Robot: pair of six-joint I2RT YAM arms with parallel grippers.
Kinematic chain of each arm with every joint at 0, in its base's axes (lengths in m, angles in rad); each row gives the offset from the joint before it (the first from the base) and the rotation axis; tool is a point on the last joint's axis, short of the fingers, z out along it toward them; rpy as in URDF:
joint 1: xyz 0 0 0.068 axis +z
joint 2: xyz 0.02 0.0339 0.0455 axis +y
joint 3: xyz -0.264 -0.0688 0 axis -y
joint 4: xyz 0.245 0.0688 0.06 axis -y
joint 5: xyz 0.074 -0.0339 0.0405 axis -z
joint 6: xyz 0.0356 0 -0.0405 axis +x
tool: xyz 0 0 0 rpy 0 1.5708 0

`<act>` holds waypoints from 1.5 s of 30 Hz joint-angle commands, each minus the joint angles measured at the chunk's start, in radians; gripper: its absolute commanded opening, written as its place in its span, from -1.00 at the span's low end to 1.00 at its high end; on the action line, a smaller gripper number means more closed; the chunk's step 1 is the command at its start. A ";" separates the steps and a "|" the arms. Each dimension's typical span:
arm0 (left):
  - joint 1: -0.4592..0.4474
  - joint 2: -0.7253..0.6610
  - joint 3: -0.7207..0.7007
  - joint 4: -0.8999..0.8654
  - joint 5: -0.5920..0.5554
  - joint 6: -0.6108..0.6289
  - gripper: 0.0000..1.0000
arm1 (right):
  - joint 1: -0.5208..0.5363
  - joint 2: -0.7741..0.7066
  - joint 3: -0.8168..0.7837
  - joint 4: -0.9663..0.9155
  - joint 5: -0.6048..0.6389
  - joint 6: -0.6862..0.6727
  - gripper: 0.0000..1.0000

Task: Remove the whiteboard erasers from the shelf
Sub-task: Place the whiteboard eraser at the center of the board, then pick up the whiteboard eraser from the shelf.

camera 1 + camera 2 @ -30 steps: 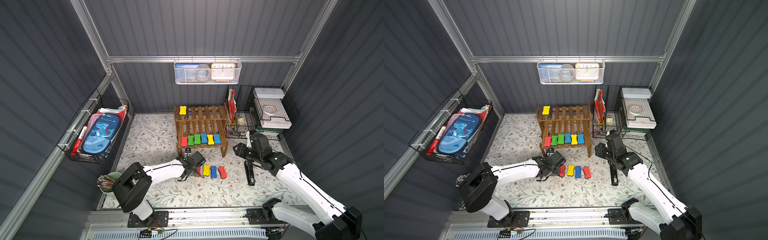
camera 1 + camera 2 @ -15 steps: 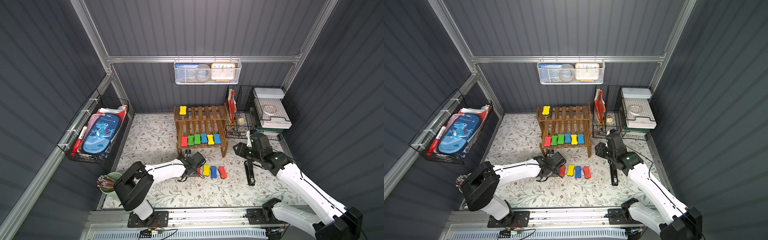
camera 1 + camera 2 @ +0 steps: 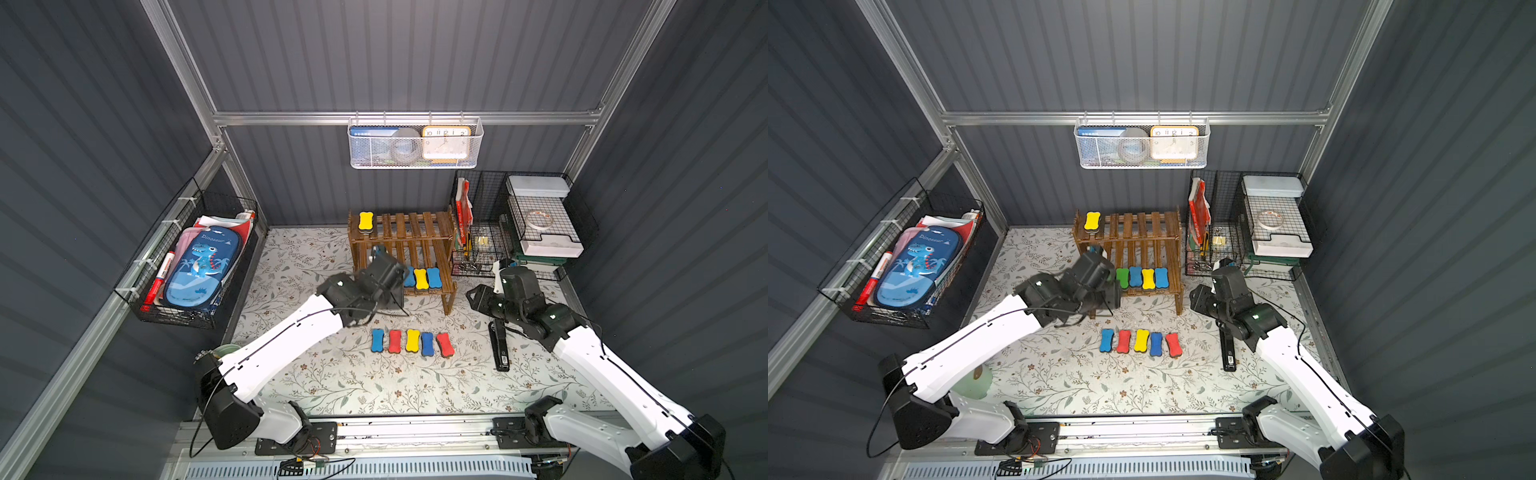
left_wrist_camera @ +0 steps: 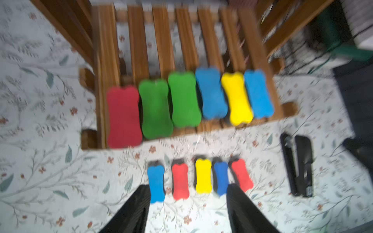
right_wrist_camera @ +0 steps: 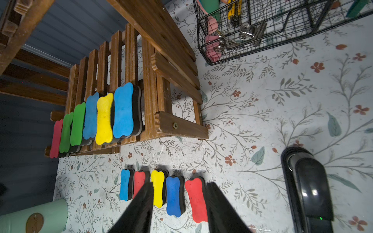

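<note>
Yellow eraser (image 3: 365,220) atop wooden shelf (image 3: 444,226)

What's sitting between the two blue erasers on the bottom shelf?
A yellow eraser, packed between the end blue eraser and the inner blue eraser on the shelf. The right wrist view shows it clearly.
</note>
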 commanded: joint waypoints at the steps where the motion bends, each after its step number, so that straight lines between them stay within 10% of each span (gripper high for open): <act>1: 0.107 0.070 0.188 -0.084 0.067 0.171 0.29 | -0.005 0.003 0.014 0.009 0.005 0.003 -0.07; 14: 0.281 0.493 0.768 -0.202 -0.005 0.386 0.37 | -0.008 -0.014 0.019 -0.015 0.016 -0.011 -0.07; 45: 0.284 0.634 0.810 -0.182 -0.155 0.396 0.09 | -0.023 -0.011 0.019 -0.013 0.006 -0.020 -0.07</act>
